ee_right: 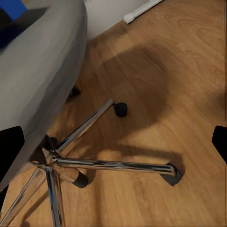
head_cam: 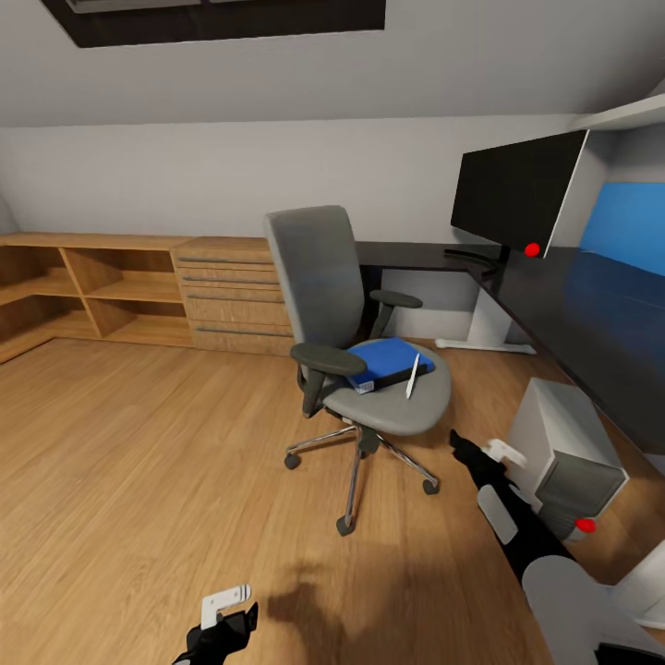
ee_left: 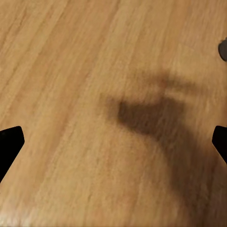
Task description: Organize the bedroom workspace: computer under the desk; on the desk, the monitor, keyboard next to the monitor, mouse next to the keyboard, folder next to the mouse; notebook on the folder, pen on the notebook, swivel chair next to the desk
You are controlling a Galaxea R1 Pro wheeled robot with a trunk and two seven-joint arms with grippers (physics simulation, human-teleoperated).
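The grey swivel chair stands mid-room on the wooden floor, a little way out from the glossy black desk. The bright blue folder lies on its seat, and the pale pen rests across the folder's near edge. The black monitor stands on the desk's corner. A grey-white computer tower sits on the floor under the desk. My right gripper hangs open, low beside the seat, facing the chrome base. My left gripper is open above bare floor. Keyboard, mouse and notebook are out of view.
A light wooden dresser with open shelves and drawers lines the back wall. A blue wall panel sits behind the desk. The desk's white leg stands past the chair. Open floor spreads to my left.
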